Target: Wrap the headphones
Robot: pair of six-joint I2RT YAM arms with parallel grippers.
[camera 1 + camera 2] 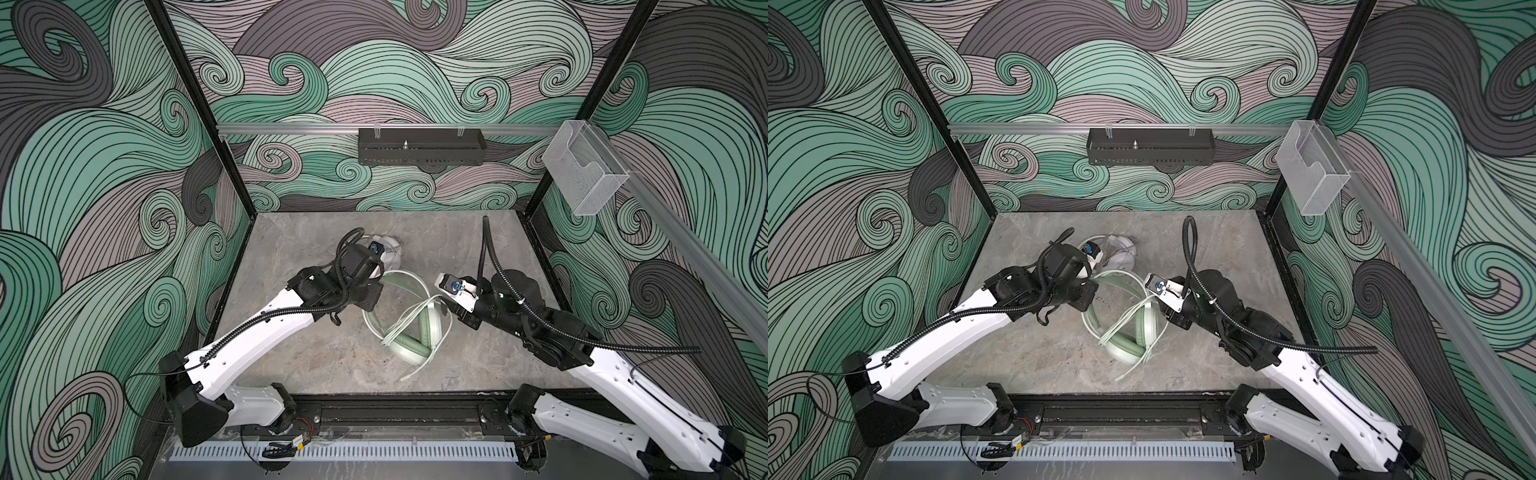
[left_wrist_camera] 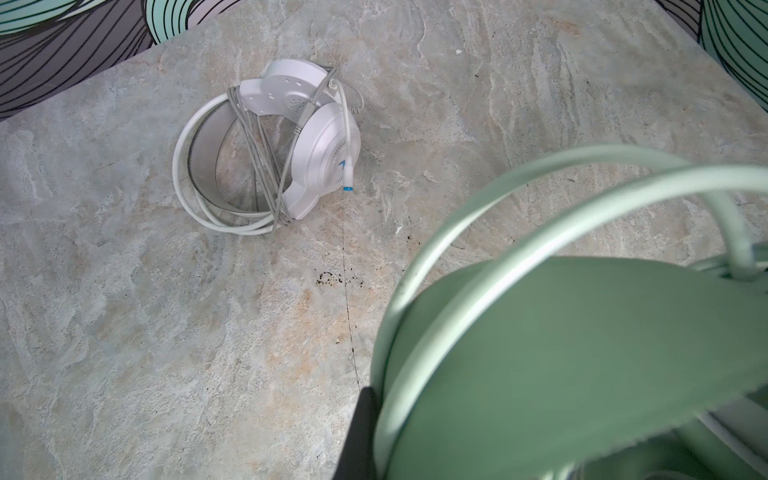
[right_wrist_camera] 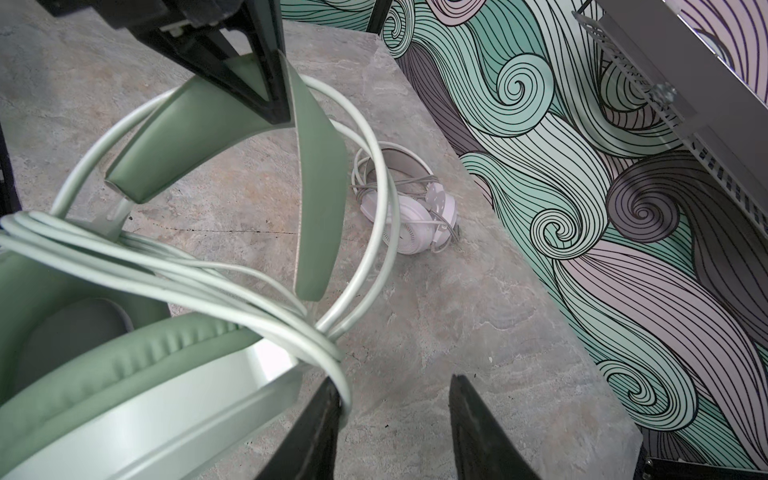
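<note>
The mint green headphones (image 1: 409, 345) (image 1: 1125, 345) hang above mid-table with their pale cable (image 3: 232, 291) wound in several turns across the earcups. The cable's loose end (image 1: 415, 372) trails toward the front. My left gripper (image 3: 270, 95) is shut on the green headband (image 2: 582, 353); one black finger (image 2: 358, 440) shows beside the band. My right gripper (image 3: 394, 386) (image 1: 451, 309) stands open next to an earcup, and a cable loop rests against one finger's inner edge. The white headphones (image 1: 392, 249) (image 2: 320, 153) lie behind, cable wound round them.
The stone-look table (image 1: 291, 249) is boxed in by patterned walls with black posts. A black perforated tray (image 1: 419, 151) hangs on the back rail. A wire-mesh box (image 1: 586, 174) hangs on the right rail.
</note>
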